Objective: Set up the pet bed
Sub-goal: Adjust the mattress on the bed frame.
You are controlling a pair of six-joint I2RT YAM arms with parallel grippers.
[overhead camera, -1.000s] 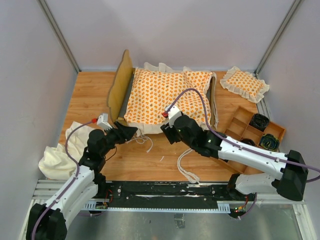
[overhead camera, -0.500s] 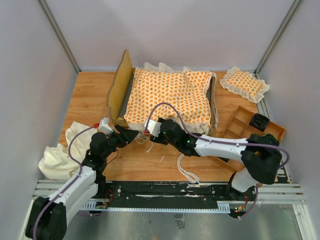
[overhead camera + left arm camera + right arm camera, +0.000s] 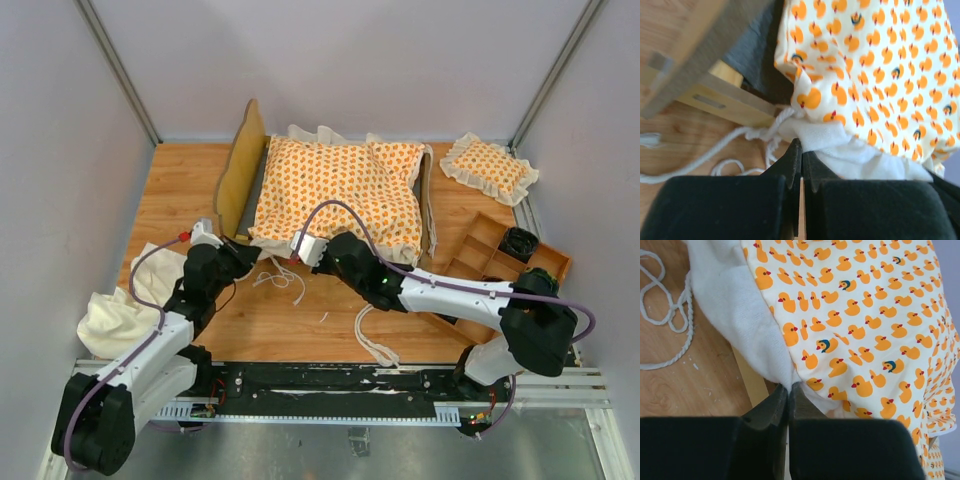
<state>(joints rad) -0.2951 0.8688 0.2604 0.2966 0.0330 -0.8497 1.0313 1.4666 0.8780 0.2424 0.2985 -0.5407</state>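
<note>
The bed frame stands on the table, its scalloped headboard upright. The large duck-patterned cushion lies on the frame, filling it from the headboard to the opposite end. Its cream ruffle hangs over the frame's near rail. A strip of grey fabric base shows between the headboard and the cushion's edge.

At the frame's near corner by the headboard, the left fingers are pressed together. Their tips sit against the white ruffle where a knotted tie string comes out. I cannot tell whether any cloth is caught between them. Further along the frame's near rail, away from the headboard, the right fingers are also pressed together. They pinch the lower fold of the ruffle, which narrows to a point at their tips.

More loops of tie string lie on the table just in front of the frame, and a thicker white cord lies nearer the arm bases. A plain cream cloth is heaped in front of the frame on the headboard side, well apart from it. Beyond the frame's foot end rests a small square ruffled pillow. In front of that pillow lies a wooden tray with compartments, and two of them hold dark round things.
</note>
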